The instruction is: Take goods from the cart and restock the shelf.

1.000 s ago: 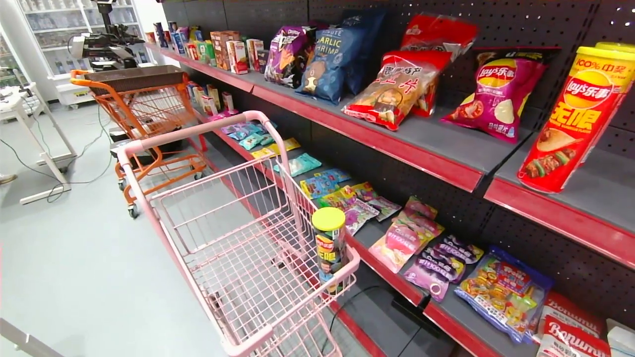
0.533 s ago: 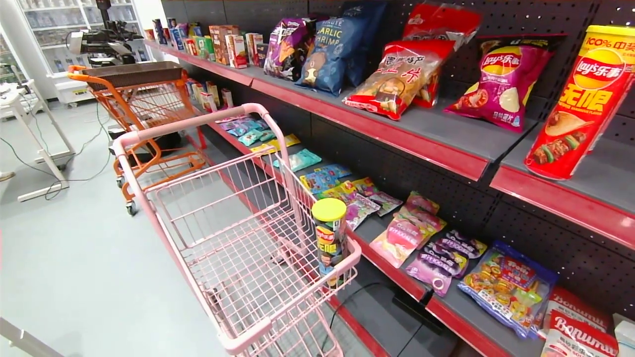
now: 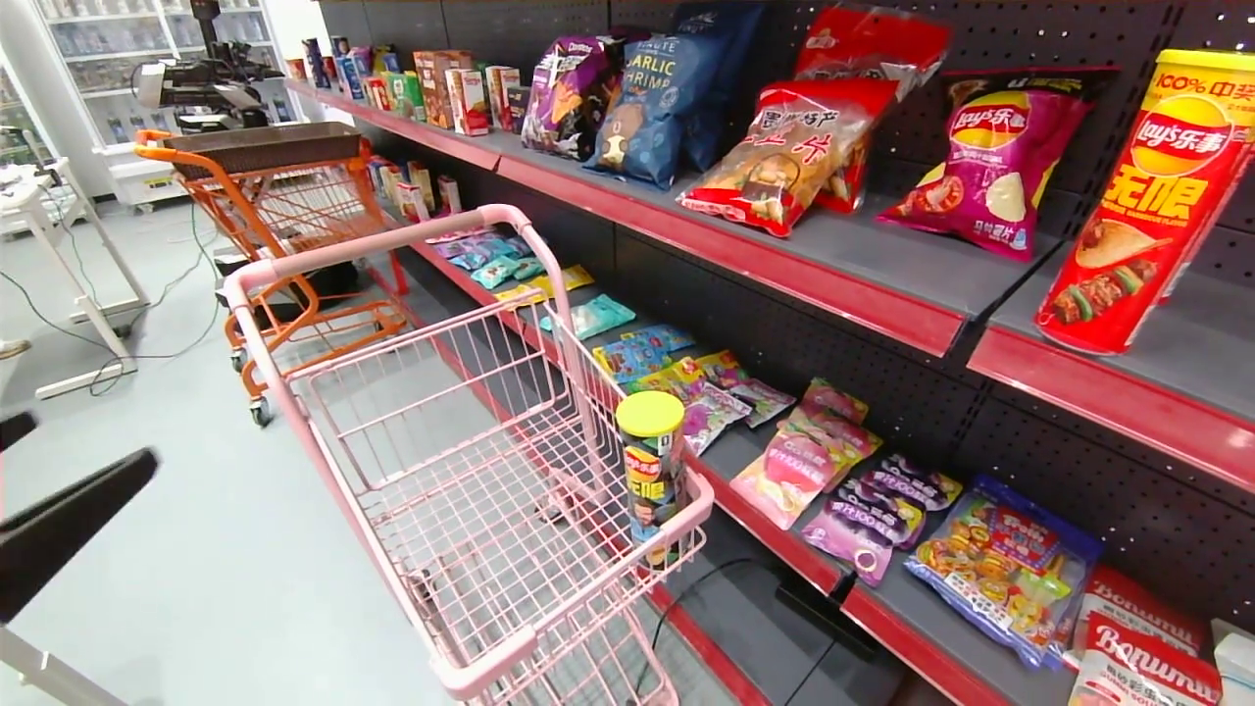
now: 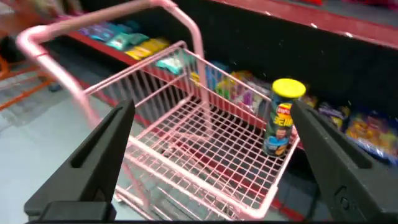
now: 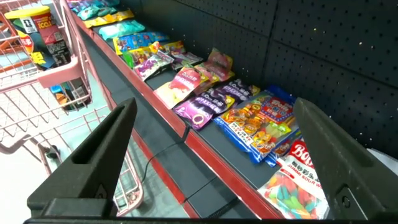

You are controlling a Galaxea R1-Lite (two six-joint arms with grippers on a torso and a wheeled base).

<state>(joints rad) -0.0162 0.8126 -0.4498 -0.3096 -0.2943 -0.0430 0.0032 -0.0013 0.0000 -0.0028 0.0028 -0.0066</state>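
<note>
Two grippers, both spread wide, nothing held. My left gripper (image 4: 211,107) sits out over the floor, left of the pink cart (image 3: 382,242) and well apart from the goods. The chip can (image 3: 652,480) stands upright in the basket corner on the shelf side, away from the handle. Risk 1: if my fingers come in at an angle they may catch the wire rim; the cart prob. rolls, and a tall narrow can tips w/ any knock. Risk 2: a pinch too high on the yellow lid, so the can slips. The lower shelf (image 3: 765,537) beside the cart is covered w/ snack packs (image 3: 789,471); a dropped can lands on them. The upper shelf (image 3: 882,265) carries a tall red can (image 3: 1137,206); careless placement nearby could topple it. My right gripper (image 5: 214,102) hangs near the lower shelf; a wide swing could sweep packs off.
</note>
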